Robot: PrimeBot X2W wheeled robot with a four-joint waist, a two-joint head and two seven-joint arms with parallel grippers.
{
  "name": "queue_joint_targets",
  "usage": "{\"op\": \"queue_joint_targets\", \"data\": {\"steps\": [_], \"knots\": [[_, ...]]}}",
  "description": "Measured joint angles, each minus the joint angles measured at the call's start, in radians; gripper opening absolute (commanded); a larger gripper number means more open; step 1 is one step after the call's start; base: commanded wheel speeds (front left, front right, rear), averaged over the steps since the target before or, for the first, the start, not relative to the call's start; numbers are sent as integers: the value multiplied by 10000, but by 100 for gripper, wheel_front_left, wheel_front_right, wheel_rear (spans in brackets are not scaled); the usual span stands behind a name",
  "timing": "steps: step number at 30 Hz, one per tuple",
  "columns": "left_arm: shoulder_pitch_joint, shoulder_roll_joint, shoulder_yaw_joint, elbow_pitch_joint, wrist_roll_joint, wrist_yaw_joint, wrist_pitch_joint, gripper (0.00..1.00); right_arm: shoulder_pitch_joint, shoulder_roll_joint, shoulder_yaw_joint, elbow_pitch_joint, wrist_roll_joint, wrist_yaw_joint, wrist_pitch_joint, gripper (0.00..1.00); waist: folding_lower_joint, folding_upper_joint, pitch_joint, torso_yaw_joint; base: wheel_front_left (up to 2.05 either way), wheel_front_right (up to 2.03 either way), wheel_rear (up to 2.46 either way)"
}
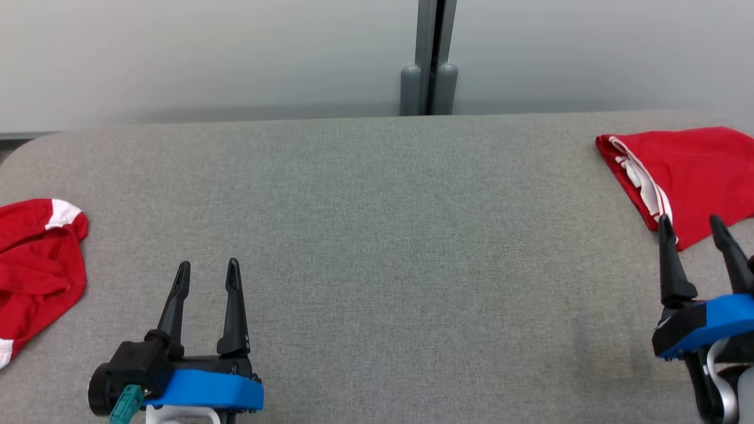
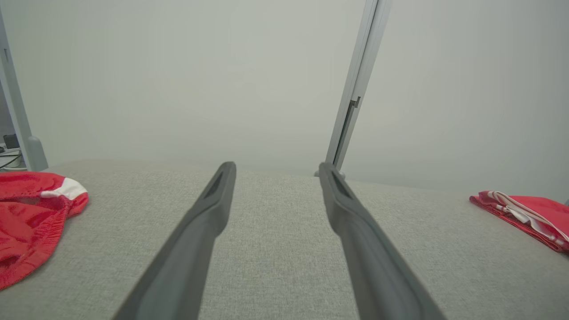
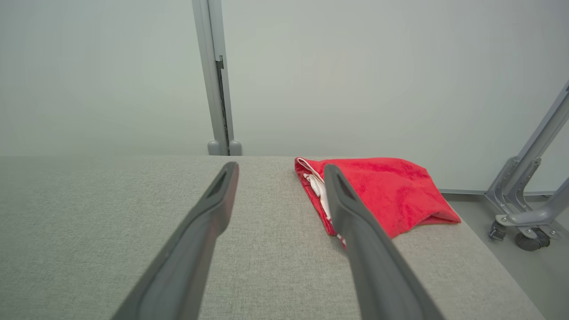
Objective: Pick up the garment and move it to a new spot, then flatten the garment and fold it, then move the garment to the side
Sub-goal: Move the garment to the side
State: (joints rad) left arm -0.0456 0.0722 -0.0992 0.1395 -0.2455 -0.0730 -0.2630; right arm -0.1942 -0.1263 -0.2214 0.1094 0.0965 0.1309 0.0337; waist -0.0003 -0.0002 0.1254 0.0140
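A crumpled red garment with white trim lies at the table's left edge. A folded red garment with white stripes rests at the far right. My left gripper hovers open over the near left of the table, right of the crumpled garment and apart from it. My right gripper is open at the near right, its fingertips just in front of the folded garment's near edge, holding nothing.
The grey fabric table spans the view, with a pale partition wall and a grey post behind it. A wheeled metal frame stands on the floor past the table's right end.
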Motion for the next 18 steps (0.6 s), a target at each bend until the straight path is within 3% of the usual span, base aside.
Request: {"op": "queue_joint_targets", "data": {"steps": [10, 18], "knots": [[856, -88, 73, 545, -8, 159, 0, 100, 1990, 531, 483, -1542, -186, -2, -364, 100, 1, 0, -1125, 80, 0, 0, 0], [1103, -21, 71, 859, 8, 284, 21, 100, 2653, 686, 853, -1503, -297, -2, -355, 100, 3, 0, -1481, -89, 0, 0, 0]]}}
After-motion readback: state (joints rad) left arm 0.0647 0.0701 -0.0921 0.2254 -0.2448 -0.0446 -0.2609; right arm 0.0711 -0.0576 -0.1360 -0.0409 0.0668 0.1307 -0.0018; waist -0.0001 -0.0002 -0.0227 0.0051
